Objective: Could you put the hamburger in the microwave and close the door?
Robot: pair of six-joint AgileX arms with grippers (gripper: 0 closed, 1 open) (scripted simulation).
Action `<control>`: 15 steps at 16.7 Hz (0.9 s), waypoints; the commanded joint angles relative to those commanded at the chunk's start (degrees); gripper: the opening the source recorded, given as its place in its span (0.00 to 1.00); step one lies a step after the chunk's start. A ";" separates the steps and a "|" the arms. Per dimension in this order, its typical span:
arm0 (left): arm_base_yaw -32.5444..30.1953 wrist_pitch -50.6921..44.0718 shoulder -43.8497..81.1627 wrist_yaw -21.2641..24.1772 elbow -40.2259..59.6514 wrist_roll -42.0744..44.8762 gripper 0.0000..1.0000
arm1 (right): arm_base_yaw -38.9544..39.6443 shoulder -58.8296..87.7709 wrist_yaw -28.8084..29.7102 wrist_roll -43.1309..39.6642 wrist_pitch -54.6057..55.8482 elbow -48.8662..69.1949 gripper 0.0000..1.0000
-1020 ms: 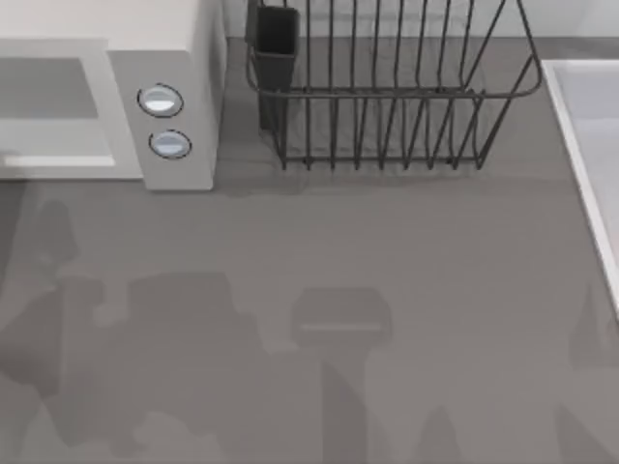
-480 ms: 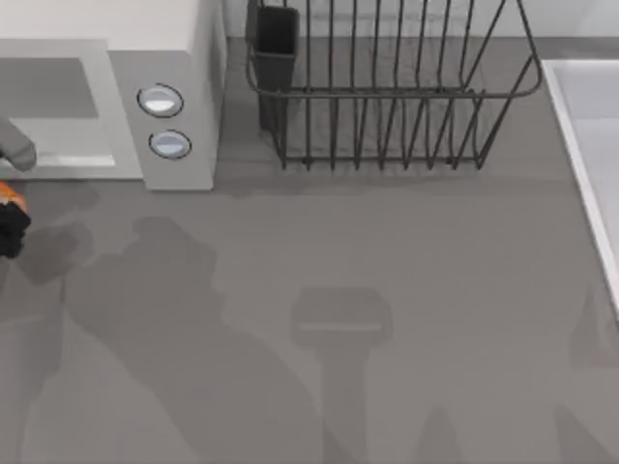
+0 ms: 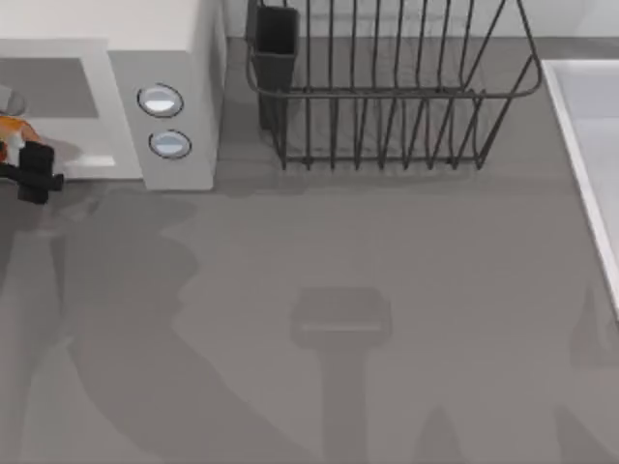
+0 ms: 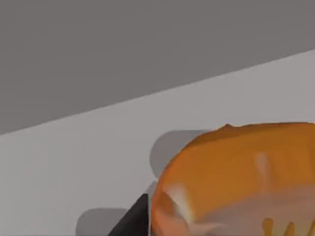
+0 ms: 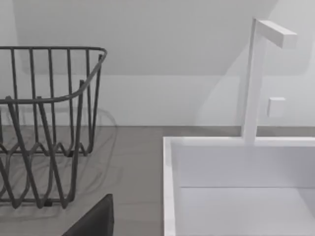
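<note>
The small round orange-and-tan hamburger [image 3: 14, 132] sits at the far left edge of the top view, in front of the white boxy microwave [image 3: 184, 58], level with its front face. My left gripper [image 3: 29, 159] is there with it, its black fingers [image 3: 39, 169] touching the burger's near side. In my left wrist view the orange bun [image 4: 241, 182] looms very close, with a dark finger edge [image 4: 133, 219] beside it, so my left gripper looks clamped on the hamburger, held over the pale surface by the microwave's opening. The door's state I cannot make out from here.

The microwave's grey control panel carries two round silver-blue knobs [image 3: 161, 101], one above the other, just right of the burger. Further right stands a black wire dish rack [image 3: 387, 97] with a dark utensil cup [image 3: 276, 43] at its left corner. A white sink basin [image 5: 236, 187] with a white square faucet [image 5: 258, 73] lies at the table's right edge.

Of my right gripper only a dark finger tip [image 5: 93, 221] is visible, near the rack and sink; whether it is parted or together I cannot tell. The grey tabletop [image 3: 387, 290] carries the arms' shadows.
</note>
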 joint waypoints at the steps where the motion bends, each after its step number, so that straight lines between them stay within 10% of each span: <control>1: 0.17 5.41 1.04 -0.01 -1.10 -3.08 0.00 | 0.00 0.00 0.00 0.00 0.00 0.00 1.00; 7: 1.41 26.19 6.07 -1.18 -5.31 -15.16 0.00 | 0.00 0.00 0.00 0.00 0.00 0.00 1.00; 15: 1.31 28.21 6.65 -1.48 -5.43 -16.29 0.00 | 0.00 0.00 0.00 0.00 0.00 0.00 1.00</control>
